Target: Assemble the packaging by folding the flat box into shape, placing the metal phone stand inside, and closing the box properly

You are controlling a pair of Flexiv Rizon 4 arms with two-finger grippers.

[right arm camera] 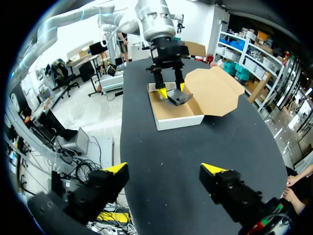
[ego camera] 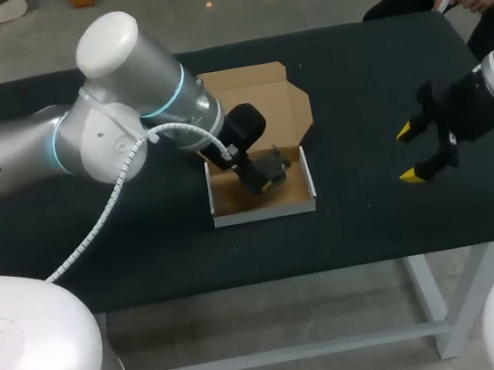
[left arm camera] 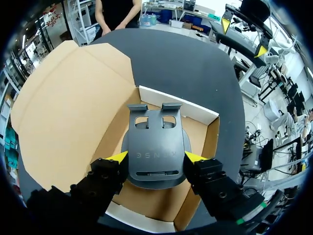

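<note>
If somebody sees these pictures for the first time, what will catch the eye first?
The left claw grips a dark phone stand from both sides, inside the open cardboard box on the table. The brown lid lies flat behind it, and the right claw hangs open at the right.

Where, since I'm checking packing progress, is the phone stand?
Head view: the phone stand is inside the open box at table centre, gripped by the left gripper.

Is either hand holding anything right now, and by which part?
The left hand grips the dark grey metal phone stand by the two side edges of its flat rectangular plate. The right hand is open and holds nothing.
</note>
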